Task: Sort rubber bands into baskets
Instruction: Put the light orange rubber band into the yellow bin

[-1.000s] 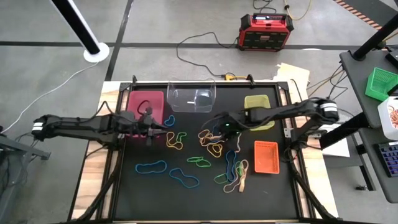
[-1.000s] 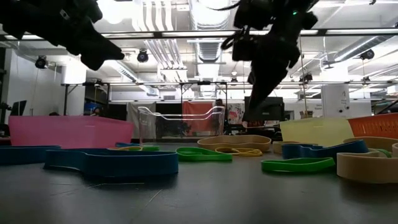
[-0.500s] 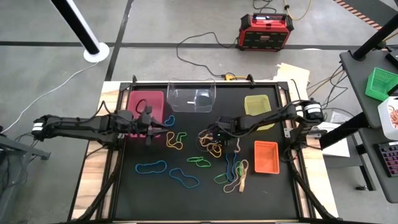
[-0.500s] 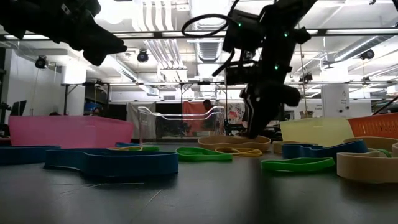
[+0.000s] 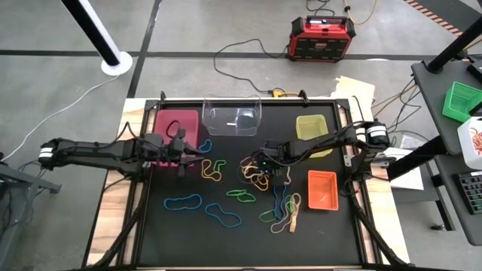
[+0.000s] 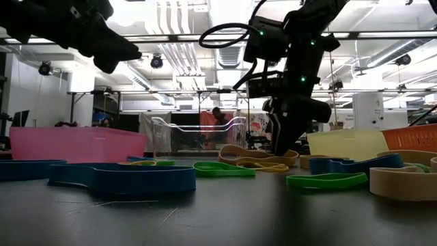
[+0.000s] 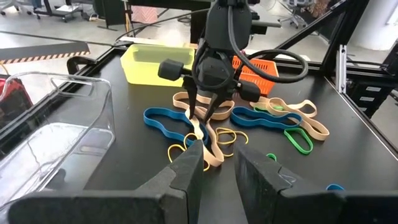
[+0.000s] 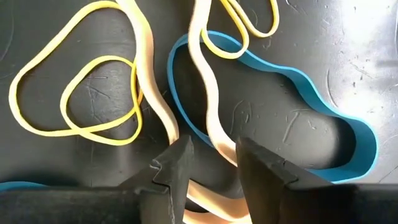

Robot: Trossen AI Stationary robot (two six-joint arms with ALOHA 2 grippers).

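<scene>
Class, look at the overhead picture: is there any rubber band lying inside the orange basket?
No. The orange basket shows only its bare orange floor, while the rubber bands lie on the black mat outside it.

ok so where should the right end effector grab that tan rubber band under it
Pinch the tan rubber band from straight above, where its strand runs between the right end effector fingertips. It lies flat there, crossing the blue band, so take only the tan strand.

A red-black power box (image 5: 322, 38) sits top centre, a green crate (image 5: 462, 102) at right, a white pole base (image 5: 117, 63) upper left.
</scene>
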